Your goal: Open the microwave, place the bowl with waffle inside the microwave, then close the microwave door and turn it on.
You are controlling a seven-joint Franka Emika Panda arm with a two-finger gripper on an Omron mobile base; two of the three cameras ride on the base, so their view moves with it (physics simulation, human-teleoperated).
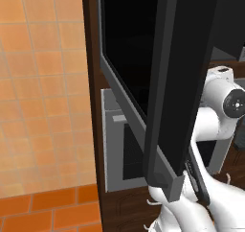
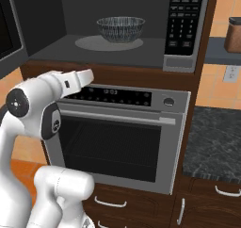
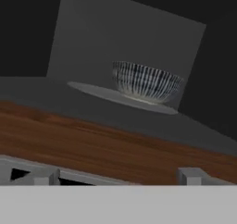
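Note:
The microwave [image 2: 186, 57] stands open, its dark cavity bare to the front. Inside, a striped bowl [image 2: 120, 28] rests upright on the round turntable [image 2: 89, 44]; its contents are hidden by the rim. The hand view shows the same bowl [image 3: 146, 82] beyond the wooden strip under the cavity. The microwave door [image 1: 177, 82] is swung wide out to the left, and its edge also appears as the microwave door [image 2: 9, 29]. My gripper [image 3: 115, 174] hangs below and in front of the cavity, apart from the bowl, open with nothing between its fingertips [image 3: 190, 174].
A silver oven [image 2: 117, 142] with a handle and display strip sits directly under the microwave. To its right lies a dark stone counter [image 2: 216, 137], with a brown jar [image 2: 233, 34] on a shelf above. Drawers [image 2: 110, 202] run along the bottom. Orange tiles [image 1: 43, 82] cover the left.

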